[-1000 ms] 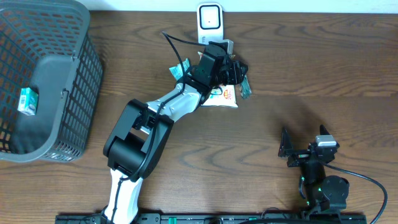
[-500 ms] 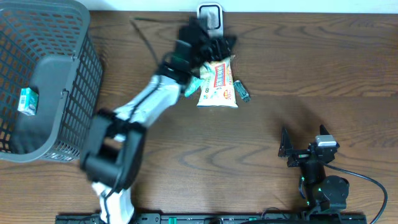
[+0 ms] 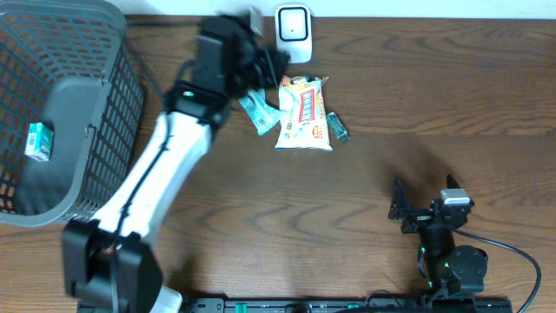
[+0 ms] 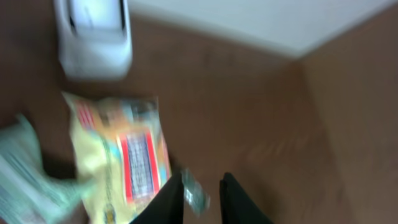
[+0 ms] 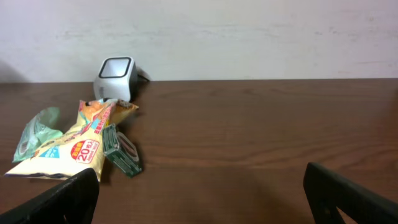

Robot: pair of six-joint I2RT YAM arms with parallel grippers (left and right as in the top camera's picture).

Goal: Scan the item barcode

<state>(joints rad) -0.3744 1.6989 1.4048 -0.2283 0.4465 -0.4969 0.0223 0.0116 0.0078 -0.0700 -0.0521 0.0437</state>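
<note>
Left claw [image 4: 201, 186] blurred, basket [image 3: 122, 87] cut off

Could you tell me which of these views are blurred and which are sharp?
Overhead: the left arm is motion-smeared, the rest sharp. Left wrist: everything is blurred, scanner and snack bag alike. Right wrist: crisp throughout.

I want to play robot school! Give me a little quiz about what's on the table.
1. True or false: the yellow snack bag lies on the table close to the white scanner.
2. Pick one: the right claw is A) open and empty, B) shut on the snack bag, C) shut on the scanner.
3. Fill in: the small green box lies inside the grey ___.
Key: 1 true; 2 A; 3 basket.
</note>
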